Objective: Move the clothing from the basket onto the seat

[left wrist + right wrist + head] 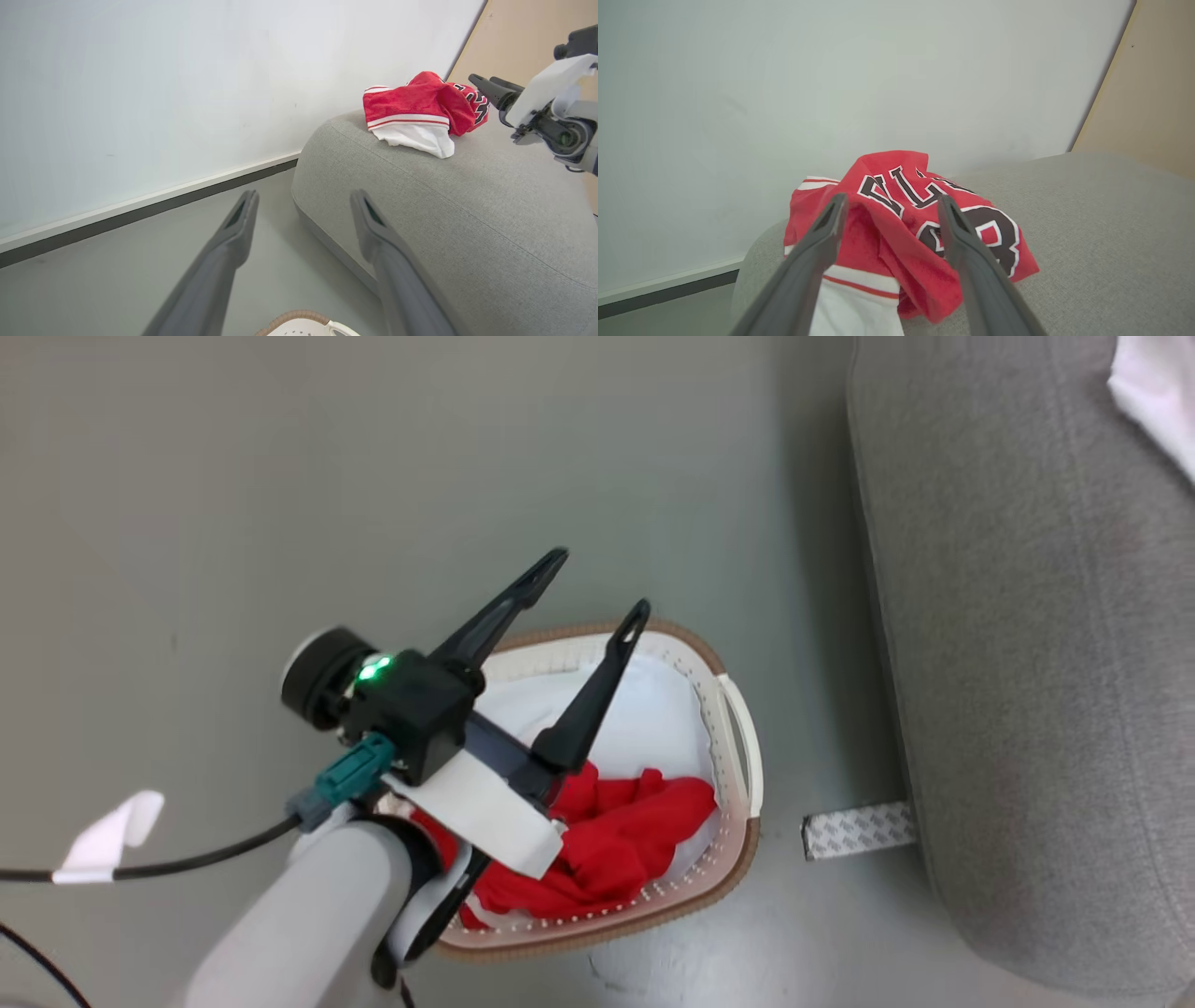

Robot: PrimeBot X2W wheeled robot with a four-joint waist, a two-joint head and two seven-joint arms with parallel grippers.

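Our left claw [602, 583], apart, hangs over the perforated basket [695, 887], red cloth [625, 840] at its five o'clock; our right claw [892, 200], apart, above crumpled jersey [887, 233] near sofa's [1087, 242] rounded edge.

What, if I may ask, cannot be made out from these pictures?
- Head view: the left claw and its forearm cover part of the basket, so how much clothing remains is unclear.
- Head view: the seat is cut off by the right edge.
- Right wrist view: the jersey is crumpled and crossed by the fingers of the right claw, so its lettering cannot be read whole.
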